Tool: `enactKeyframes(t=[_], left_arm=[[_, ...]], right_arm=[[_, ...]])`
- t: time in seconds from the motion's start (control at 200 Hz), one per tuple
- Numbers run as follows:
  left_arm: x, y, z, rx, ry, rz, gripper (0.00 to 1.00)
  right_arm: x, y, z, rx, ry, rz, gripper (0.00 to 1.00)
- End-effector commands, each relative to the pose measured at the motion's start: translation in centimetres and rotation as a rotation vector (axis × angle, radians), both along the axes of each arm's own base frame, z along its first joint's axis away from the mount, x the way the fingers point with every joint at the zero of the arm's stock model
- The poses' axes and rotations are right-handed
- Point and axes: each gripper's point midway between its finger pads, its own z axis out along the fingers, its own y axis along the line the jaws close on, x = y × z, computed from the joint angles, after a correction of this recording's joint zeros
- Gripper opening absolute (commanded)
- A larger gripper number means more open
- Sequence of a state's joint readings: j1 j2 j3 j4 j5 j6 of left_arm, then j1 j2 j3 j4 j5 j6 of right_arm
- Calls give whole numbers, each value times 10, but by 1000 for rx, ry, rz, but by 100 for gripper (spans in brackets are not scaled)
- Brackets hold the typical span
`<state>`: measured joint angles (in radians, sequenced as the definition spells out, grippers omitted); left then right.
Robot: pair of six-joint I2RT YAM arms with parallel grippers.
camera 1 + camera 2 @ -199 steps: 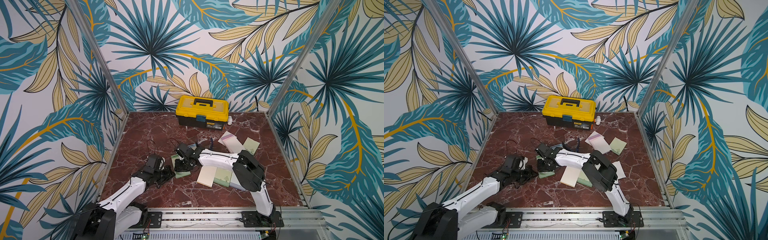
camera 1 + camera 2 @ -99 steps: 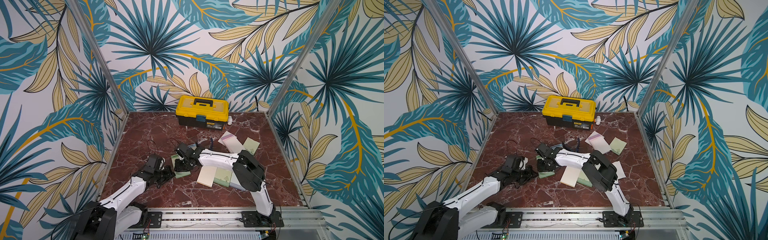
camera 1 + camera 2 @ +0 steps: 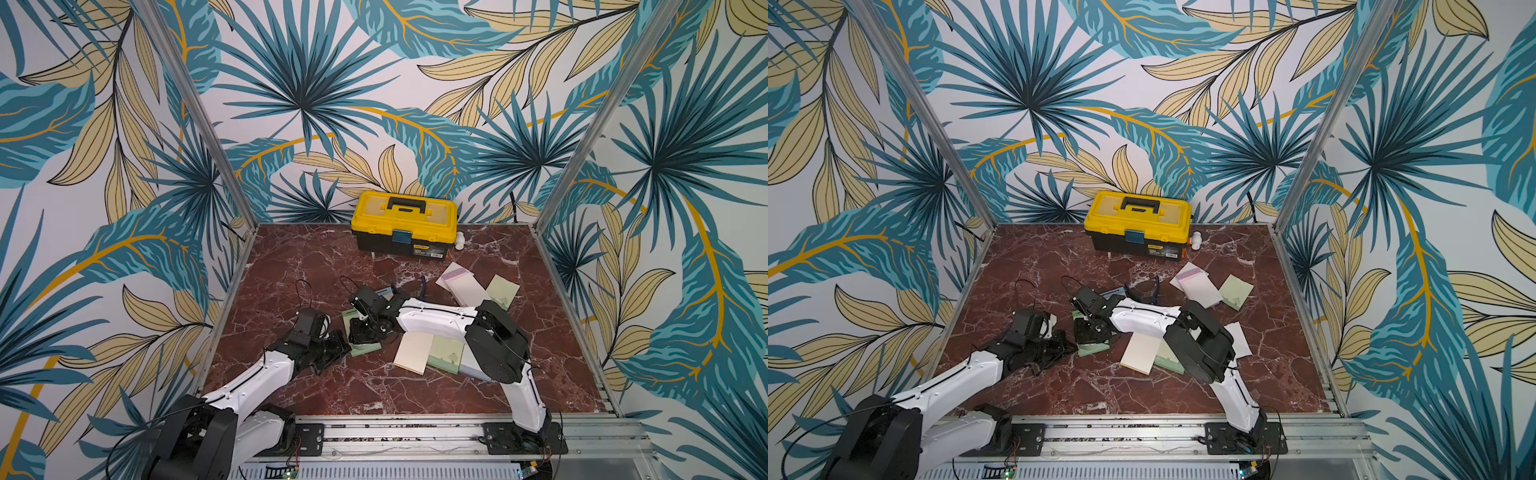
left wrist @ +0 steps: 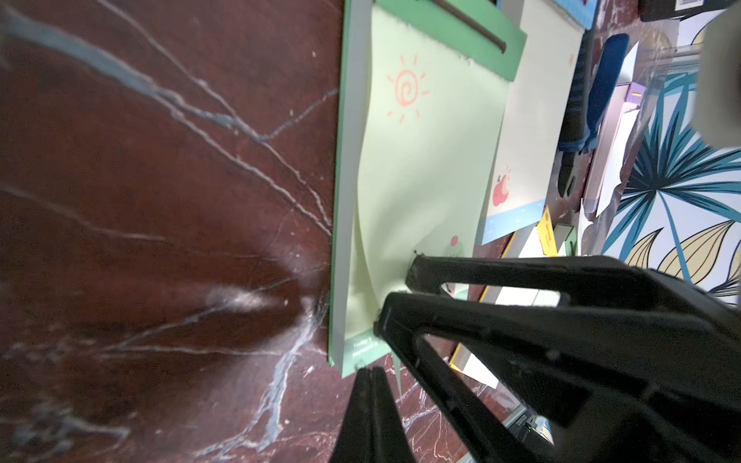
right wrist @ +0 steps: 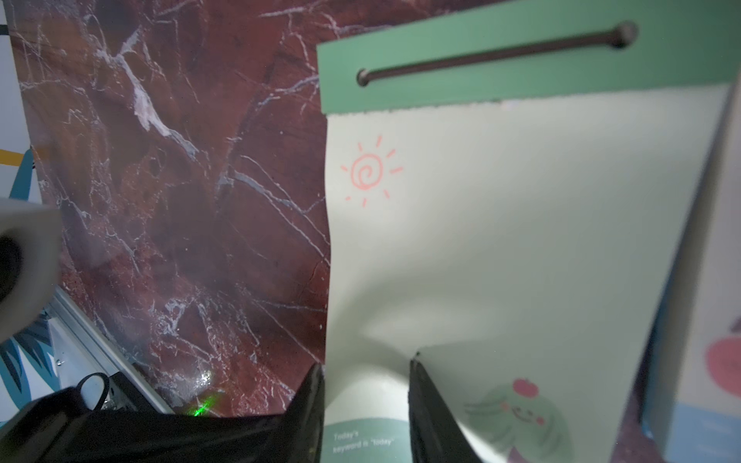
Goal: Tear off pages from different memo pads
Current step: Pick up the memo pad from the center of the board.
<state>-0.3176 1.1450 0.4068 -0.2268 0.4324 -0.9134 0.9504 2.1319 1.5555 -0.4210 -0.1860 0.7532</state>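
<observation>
Where the two arms meet near the middle of the red marble table (image 3: 291, 266), a green memo pad (image 5: 521, 76) lies flat, its dark green header strip and binding cord at the end away from the fingers. From where I stand, the right gripper (image 5: 365, 368) is down on the pad's lower corner. Its jaws are partway closed on a raised fold of the top page (image 5: 521, 248), with both tips against the paper. That pale green sheet, with a small red sun doodle (image 5: 367, 172) on it, buckles up off the pad there, and the printed corner of the sheet underneath shows in the gap. Its upper edge lies along the header in a ragged perforated line. The left gripper (image 4: 371, 375) has its jaws pressed together with nothing between them, its tip right at the pad's bottom edge, close beside the right fingers (image 4: 481, 332). A blue-bordered pad (image 4: 533, 120) with a red apple printed on it lies right alongside the green pad's long side. Over toward the right arm's base, a cream pad (image 3: 413, 353) and a second green pad (image 3: 446, 355) lie edge to edge, partly under that arm. A pink-lilac pad (image 3: 461, 284) and a third green pad (image 3: 503, 291) lie nearer the back, short of the yellow toolbox (image 3: 403, 222) against the rear wall.
</observation>
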Motion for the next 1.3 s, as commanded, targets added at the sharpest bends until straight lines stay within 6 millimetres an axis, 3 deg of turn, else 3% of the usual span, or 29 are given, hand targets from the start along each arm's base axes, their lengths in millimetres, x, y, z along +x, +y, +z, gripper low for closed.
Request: enactKeyframes(t=[0.0,0.391,0.967,1.157,1.297], left_arm=[[6,-7,4,-24,-29,-12,0],[11,-10,3,-29,-41,-1,0],[12,-14,-5,-25,-28,-8,0],[10,-12,-6,-16,-26,-11,0],[8,-11,-3,-8,-31,-20,0]], right_arm=[[-14,-14,-25,-67,57,-2,35],[-12,-14,-20,-53,45,-6,29],[-16,-14,-21,-45,60,21,11],[-17,-9,-14,-19,55,39,0],[-18,-8,-7,-11,46,53,0]])
